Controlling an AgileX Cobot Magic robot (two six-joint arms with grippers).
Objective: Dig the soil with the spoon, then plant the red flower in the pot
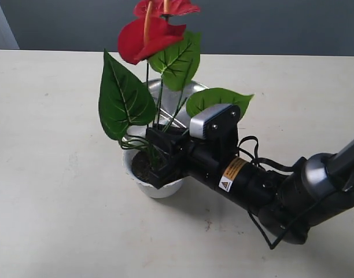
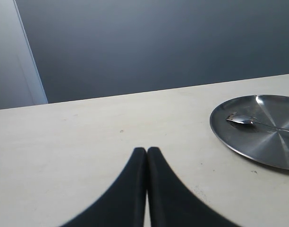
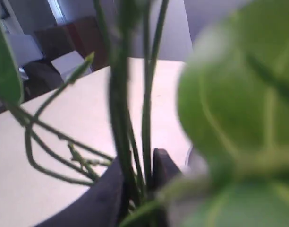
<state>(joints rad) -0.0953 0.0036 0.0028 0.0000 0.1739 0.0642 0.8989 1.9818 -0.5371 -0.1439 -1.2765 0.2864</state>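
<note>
A pale cream bench (image 1: 50, 145) runs back to a dark grey wall (image 1: 281, 26). The left tool (image 2: 147, 152), fingers pressed together, is near one steel plate (image 2: 276, 151) bearing one spoon (image 2: 243, 121). One white pot (image 1: 161, 188) of soil (image 1: 140, 165) holds the red flower (image 1: 147, 37), two blooms, upright. The right tool (image 3: 140, 163) flanks its stems; pinching or loose, I cannot tell.

The right arm (image 1: 258, 191) is black, with a silver camera housing (image 1: 210, 121), yellow warning label (image 1: 231, 175) and looped black cables (image 1: 275, 167). The left hand (image 2: 147, 150) has black tapered fingers (image 2: 130, 189).
</note>
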